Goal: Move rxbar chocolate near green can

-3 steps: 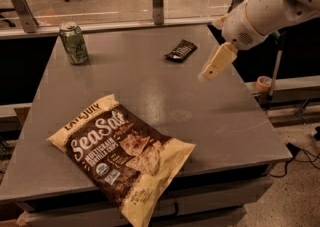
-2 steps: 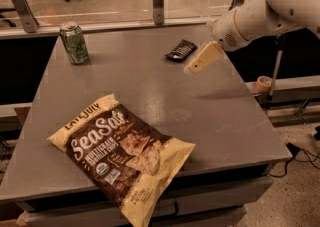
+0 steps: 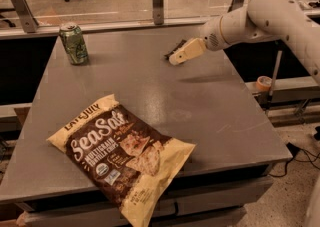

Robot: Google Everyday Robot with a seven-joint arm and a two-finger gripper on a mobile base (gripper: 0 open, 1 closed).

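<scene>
camera view: gripper point(image 3: 176, 59) sits low over the far-right part of the grey table point(image 3: 210, 116), tip pointing left and down, right at the rxbar chocolate point(image 3: 173, 49). whether it's open or closed can't be told from this angle, and contact with the bar can't be told either. the bar lies flat near the far edge, mostly hidden behind the gripper, only a dark sliver showing. green can point(image 3: 74, 43) stands upright by the far-left corner, well apart from the bar. large chip bag point(image 3: 120, 153) lies flat at the near edge, left of centre, one corner hanging over. white arm point(image 3: 270, 11) reaches in from the right side.
</scene>
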